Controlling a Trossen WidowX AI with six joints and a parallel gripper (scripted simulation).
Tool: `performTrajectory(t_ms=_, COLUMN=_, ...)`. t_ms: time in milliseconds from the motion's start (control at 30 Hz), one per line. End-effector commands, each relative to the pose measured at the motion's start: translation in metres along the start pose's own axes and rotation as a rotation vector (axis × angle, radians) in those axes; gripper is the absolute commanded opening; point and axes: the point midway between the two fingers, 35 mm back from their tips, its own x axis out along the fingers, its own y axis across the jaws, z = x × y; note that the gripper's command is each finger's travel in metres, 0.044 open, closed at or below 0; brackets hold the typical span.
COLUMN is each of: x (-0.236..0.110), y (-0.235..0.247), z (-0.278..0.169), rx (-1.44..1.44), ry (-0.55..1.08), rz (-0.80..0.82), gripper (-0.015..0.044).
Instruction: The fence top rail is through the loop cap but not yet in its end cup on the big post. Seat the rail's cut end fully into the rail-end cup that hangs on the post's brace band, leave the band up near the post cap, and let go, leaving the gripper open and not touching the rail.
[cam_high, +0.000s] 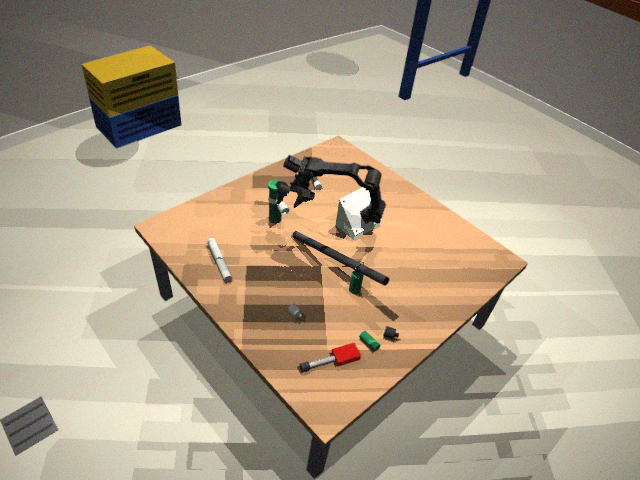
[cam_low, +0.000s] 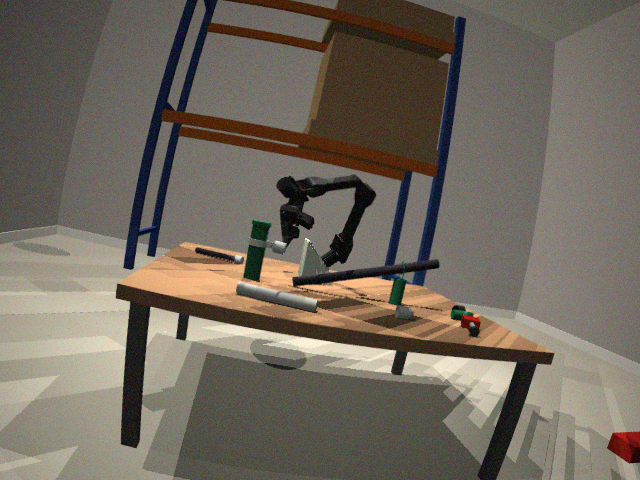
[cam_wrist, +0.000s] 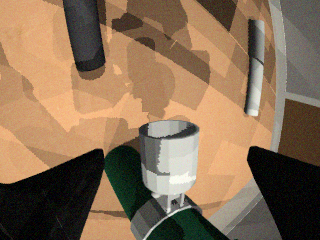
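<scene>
1. Black fingers of our gripper (cam_wrist: 175, 180) stand wide apart, holding nothing, straddling the rail-end cup (cam_wrist: 170, 154).
2. We note the rail (cam_high: 341, 257) lies apart, its cut end unseated.
3. We should grasp the cup, aligning its mouth with the rail.

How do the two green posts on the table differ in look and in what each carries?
The big post is taller and thicker than the small post. The big post wears a grey brace band near its top with the rail-end cup hanging off it, empty; the small post has the dark top rail running across its top. The open end effector hovers beside the big post, away from the small post. Both stand upright and are dark green.
</scene>
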Motion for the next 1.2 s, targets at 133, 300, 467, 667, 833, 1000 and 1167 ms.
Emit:
performTrajectory(t_ms=133, x=0.015, y=0.001, z=0.000, rx=0.007, ry=-0.005, rz=0.003, gripper=0.0440)
performTrajectory(t_ms=300, x=0.023, y=0.001, z=0.000, rx=0.007, ry=-0.006, rz=0.003, gripper=0.0440)
performTrajectory(t_ms=467, x=0.031, y=0.001, z=0.001, rx=0.007, ry=-0.006, rz=0.002, gripper=0.0440)
performTrajectory(t_ms=667, x=0.041, y=0.002, z=0.001, rx=0.007, ry=-0.007, rz=0.002, gripper=0.0440)
performTrajectory(t_ms=833, x=0.049, y=0.002, z=0.002, rx=0.007, ry=-0.008, rz=0.001, gripper=0.0440)
performTrajectory(t_ms=1000, x=0.054, y=0.003, z=0.002, rx=0.007, ry=-0.009, rz=0.001, gripper=0.0440)
performTrajectory(t_ms=1167, x=0.054, y=0.003, z=0.002, rx=0.007, ry=-0.009, rz=0.001, gripper=0.0309)
